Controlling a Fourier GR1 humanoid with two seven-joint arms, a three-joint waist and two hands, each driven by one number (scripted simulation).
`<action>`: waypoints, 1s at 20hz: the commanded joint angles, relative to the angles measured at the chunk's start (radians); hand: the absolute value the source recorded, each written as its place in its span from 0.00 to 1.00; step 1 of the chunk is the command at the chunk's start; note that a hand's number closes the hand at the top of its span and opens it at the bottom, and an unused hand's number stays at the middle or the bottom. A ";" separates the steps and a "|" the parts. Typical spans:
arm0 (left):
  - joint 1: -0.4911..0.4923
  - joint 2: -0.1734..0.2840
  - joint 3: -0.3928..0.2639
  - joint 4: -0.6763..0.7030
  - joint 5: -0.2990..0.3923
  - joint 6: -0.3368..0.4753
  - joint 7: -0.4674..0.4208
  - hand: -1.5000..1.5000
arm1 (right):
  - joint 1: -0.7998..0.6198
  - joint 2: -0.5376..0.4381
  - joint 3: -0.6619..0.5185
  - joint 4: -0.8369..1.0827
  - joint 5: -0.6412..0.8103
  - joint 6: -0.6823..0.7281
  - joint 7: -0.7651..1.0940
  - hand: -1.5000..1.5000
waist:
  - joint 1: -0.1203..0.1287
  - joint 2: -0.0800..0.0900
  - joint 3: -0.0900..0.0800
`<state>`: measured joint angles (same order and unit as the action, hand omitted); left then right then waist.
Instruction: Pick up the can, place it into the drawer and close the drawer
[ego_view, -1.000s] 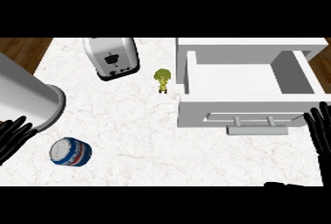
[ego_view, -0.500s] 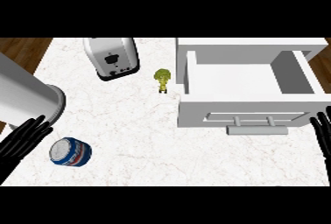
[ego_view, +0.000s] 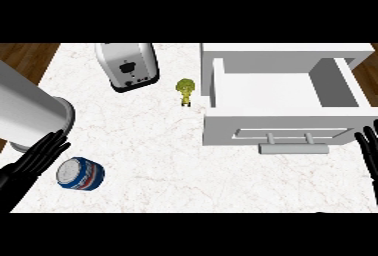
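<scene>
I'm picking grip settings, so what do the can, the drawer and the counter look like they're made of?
The can looks like metal, with a silvery top and a glossy blue, white and red label. The drawer looks like matte white painted wood or plastic, with a grey handle. The counter looks like polished white marble with faint veins.

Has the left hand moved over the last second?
Yes. The left hand has moved right and up the view, toward the base of the white cylinder, which stayed put; its fingertips now sit just beside it.
</scene>
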<state>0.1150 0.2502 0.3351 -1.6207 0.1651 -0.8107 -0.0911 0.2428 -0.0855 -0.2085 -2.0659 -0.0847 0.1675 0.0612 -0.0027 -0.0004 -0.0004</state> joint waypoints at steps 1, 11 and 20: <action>0.031 0.012 0.022 0.110 -0.115 -0.043 -0.180 0.00 | -0.029 0.036 0.040 0.077 0.081 -0.022 -0.058 0.00 | 0.004 0.001 0.000; -0.076 0.064 -0.018 0.415 -0.316 0.037 -0.450 0.00 | -0.024 0.047 0.024 -0.004 0.060 -0.022 0.007 0.00 | -0.003 0.001 -0.001; -0.160 0.129 -0.054 0.630 -0.345 0.100 -0.556 0.00 | 0.014 0.059 0.016 -0.005 0.060 0.010 -0.042 0.00 | -0.004 0.001 0.000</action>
<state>-0.0128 0.3715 0.3060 -1.0948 -0.1396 -0.6798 -0.5218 0.2324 -0.0511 -0.2179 -2.0337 -0.0466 0.1833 0.0178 -0.0053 0.0004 -0.0005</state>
